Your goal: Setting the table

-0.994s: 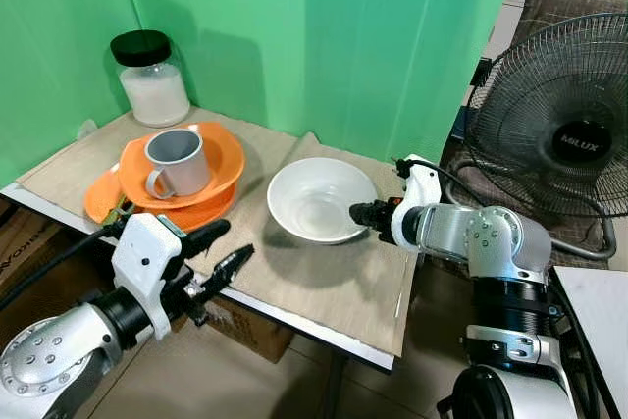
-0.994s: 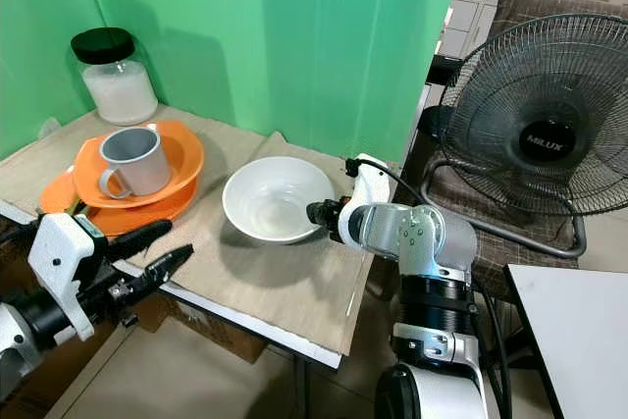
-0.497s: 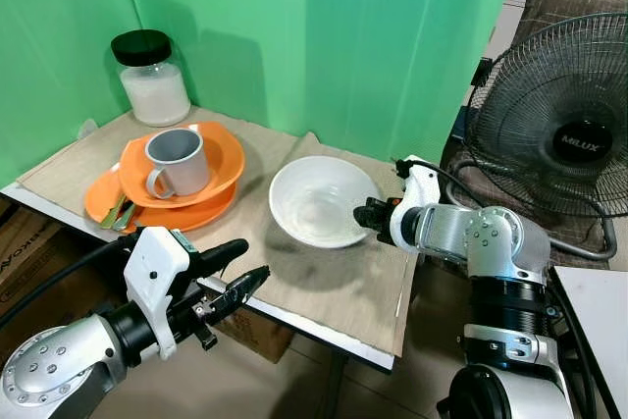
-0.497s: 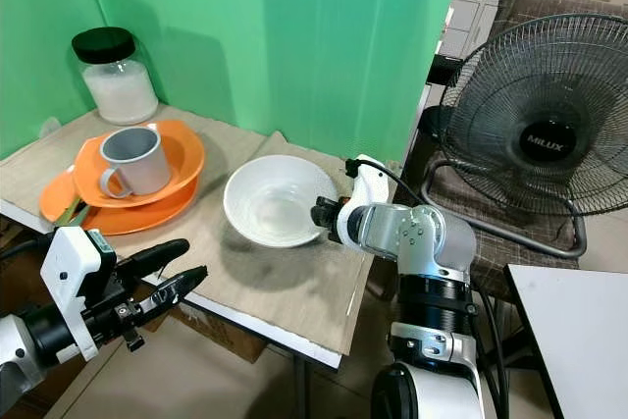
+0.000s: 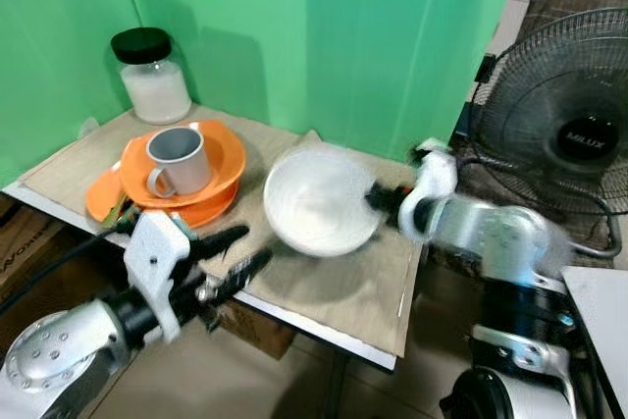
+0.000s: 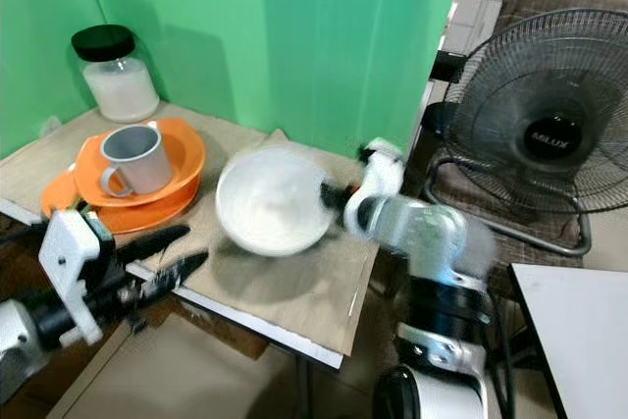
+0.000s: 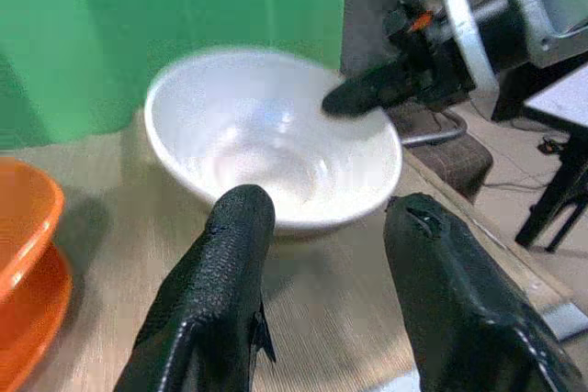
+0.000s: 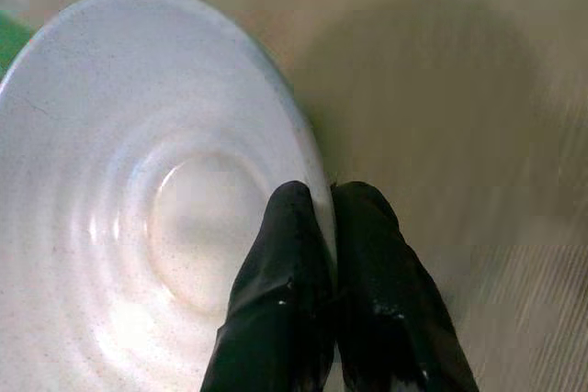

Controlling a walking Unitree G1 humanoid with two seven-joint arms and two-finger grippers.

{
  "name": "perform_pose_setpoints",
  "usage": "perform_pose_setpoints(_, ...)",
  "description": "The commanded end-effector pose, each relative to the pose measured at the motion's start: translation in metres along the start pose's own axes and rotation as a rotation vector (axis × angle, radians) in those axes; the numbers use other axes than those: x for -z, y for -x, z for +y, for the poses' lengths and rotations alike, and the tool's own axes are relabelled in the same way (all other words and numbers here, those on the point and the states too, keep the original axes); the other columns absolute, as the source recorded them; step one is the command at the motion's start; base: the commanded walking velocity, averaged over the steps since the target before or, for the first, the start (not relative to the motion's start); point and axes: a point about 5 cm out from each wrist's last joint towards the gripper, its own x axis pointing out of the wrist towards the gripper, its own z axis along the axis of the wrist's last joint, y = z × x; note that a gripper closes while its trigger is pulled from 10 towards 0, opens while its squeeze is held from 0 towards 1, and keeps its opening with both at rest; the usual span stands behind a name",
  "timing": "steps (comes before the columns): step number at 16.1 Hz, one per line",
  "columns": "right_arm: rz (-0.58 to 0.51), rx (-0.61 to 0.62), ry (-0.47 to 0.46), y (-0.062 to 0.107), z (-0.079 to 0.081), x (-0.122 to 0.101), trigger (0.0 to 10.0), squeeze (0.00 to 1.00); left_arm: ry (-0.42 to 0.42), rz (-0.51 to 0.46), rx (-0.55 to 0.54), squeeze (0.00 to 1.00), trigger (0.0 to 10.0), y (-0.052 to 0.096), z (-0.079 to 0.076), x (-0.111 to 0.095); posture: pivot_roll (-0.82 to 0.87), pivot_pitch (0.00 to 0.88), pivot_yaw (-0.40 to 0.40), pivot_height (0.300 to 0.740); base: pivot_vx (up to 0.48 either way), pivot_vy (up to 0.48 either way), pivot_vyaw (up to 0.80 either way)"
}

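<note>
Rim of the round white ceramic bowl [image 8: 138, 199] was pinched by my right gripper [image 8: 333, 227] for lifting; left gripper [image 7: 331, 254] hovered spread, ready to steady it.

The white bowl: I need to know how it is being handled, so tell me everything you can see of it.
The white bowl is round, deep, plain, glossy like ceramic or melamine, and empty. The right gripper pinches its rim, one finger inside and one outside. It appears tilted over the tan mat, right of the stacked orange dishes, blurred by motion. The open left gripper points at its near side without touching.
</note>
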Motion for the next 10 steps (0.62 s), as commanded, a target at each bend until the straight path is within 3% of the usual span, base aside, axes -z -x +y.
perform_pose_setpoints(1, -0.105, -0.064, 0.054, 0.010, 0.009, -0.014, 0.0, 0.00, -0.013, -0.015, -0.023, 0.00, 10.0, -0.001, 0.002, -0.003, -0.03, 0.015, -0.003, 0.740, 0.000, 0.000, 0.00)
perform_pose_setpoints(2, -0.222, -0.078, 0.128, 0.023, 0.011, -0.023, 0.0, 0.00, -0.014, -0.048, -0.042, 0.00, 10.0, -0.006, 0.001, -0.006, -0.04, 0.015, -0.002, 0.740, 0.000, 0.000, 0.00)
perform_pose_setpoints(4, -0.358, -0.067, 0.216, 0.047, 0.011, -0.031, 0.0, 0.00, -0.017, -0.096, -0.098, 0.00, 10.0, -0.015, 0.000, -0.011, -0.05, 0.017, 0.004, 0.740, 0.000, 0.000, 0.00)
perform_pose_setpoints(5, -0.427, -0.061, 0.239, 0.061, 0.014, -0.033, 2.8, 0.00, -0.029, -0.117, -0.153, 0.00, 10.0, -0.022, 0.002, -0.013, -0.05, 0.018, 0.009, 0.740, 0.000, 0.000, 0.00)
perform_pose_setpoints(6, -0.522, -0.056, 0.292, 0.074, 0.016, -0.032, 10.0, 0.00, -0.036, -0.140, -0.194, 0.00, 10.0, -0.026, 0.002, -0.015, -0.06, 0.018, 0.013, 0.740, 0.000, 0.000, 0.00)
perform_pose_setpoints(8, -0.598, -0.033, 0.348, 0.085, 0.017, -0.023, 10.0, 0.00, -0.069, -0.148, -0.240, 0.00, 10.0, -0.030, 0.002, -0.016, -0.07, 0.018, 0.017, 0.740, 0.000, 0.000, 0.00)
perform_pose_setpoints(10, -0.701, 0.039, 0.519, 0.095, 0.019, -0.007, 10.0, 0.00, -0.070, -0.155, -0.382, 0.00, 10.0, -0.035, 0.007, -0.015, -0.07, 0.023, 0.018, 0.740, 0.000, 0.000, -0.30)
